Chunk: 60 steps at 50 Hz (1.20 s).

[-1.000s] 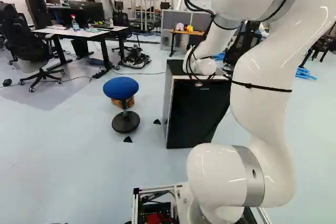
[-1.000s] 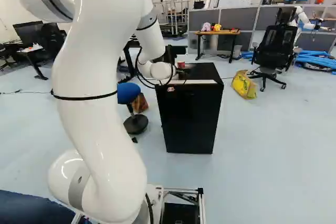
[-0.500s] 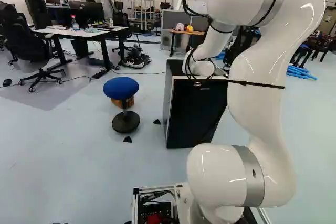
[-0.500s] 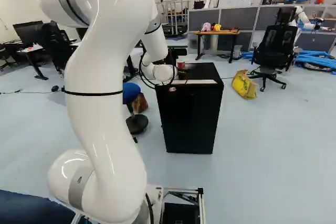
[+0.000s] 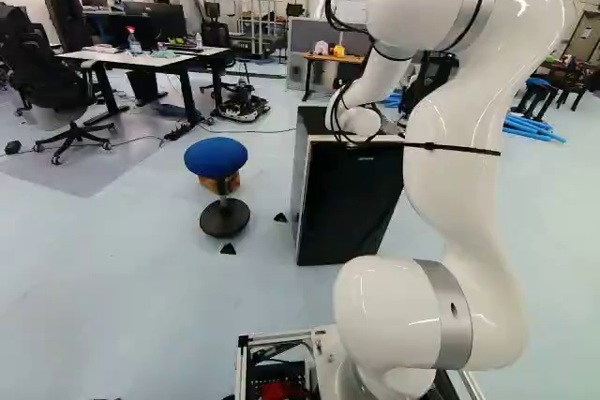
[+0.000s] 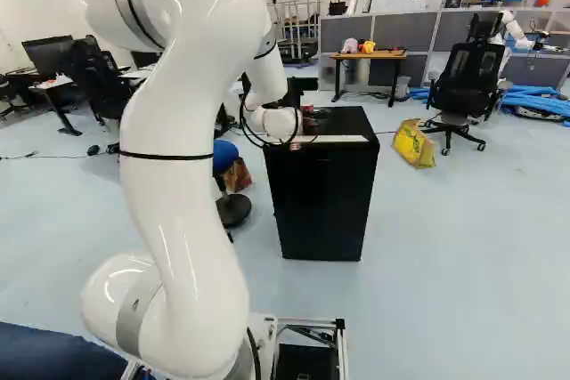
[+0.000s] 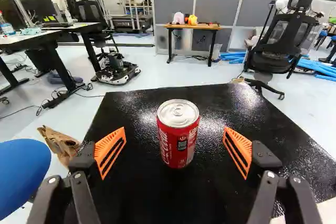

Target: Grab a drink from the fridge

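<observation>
The black fridge (image 6: 325,198) stands closed ahead of the base, also in the left base view (image 5: 352,199). A red drink can (image 7: 177,140) stands upright on its black top; its red side (image 6: 307,109) shows just past my wrist in the right base view. My white wrist hangs over the fridge's near top edge and hides most of the gripper in both base views. In the wrist view the gripper (image 7: 174,148) is open wide, its orange pads (image 7: 109,150) on either side of the can's line. Gaps show on both sides of the can, and neither pad touches it.
A blue stool (image 5: 216,156) stands left of the fridge, a brown bag (image 7: 60,144) beside it. Farther off are a white desk (image 5: 141,59), a small wooden table (image 6: 370,55), a yellow bag (image 6: 414,144) and an office chair (image 6: 468,86). Another robot (image 6: 517,28) stands far right.
My upper arm and elbow have shifted left in the left base view and right in the right base view. The wrist has moved slightly over the fridge's edge. The base and fridge have stayed put.
</observation>
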{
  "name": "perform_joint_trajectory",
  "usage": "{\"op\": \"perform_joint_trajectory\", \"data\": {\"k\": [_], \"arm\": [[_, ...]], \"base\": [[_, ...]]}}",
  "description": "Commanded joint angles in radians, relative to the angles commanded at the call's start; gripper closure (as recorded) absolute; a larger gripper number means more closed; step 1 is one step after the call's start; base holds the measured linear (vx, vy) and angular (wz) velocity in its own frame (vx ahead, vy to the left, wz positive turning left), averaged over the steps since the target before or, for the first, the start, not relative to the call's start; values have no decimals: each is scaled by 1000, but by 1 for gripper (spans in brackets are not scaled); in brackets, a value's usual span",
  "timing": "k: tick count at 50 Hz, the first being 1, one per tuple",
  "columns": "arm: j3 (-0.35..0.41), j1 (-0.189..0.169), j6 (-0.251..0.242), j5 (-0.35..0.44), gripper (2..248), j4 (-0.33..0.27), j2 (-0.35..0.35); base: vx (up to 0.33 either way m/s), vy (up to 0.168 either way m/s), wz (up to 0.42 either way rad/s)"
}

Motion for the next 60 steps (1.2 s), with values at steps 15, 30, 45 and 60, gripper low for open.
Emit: {"op": "perform_joint_trajectory", "data": {"k": [15, 30, 45, 60], "arm": [[-35, -1, 0, 0, 3, 0, -40], [-39, -2, 0, 0, 3, 0, -43], [-39, -2, 0, 0, 111, 0, -43], [-39, -2, 0, 0, 151, 0, -43]], "base": [[0, 0, 0], [0, 0, 0], [0, 0, 0], [0, 0, 0]]}}
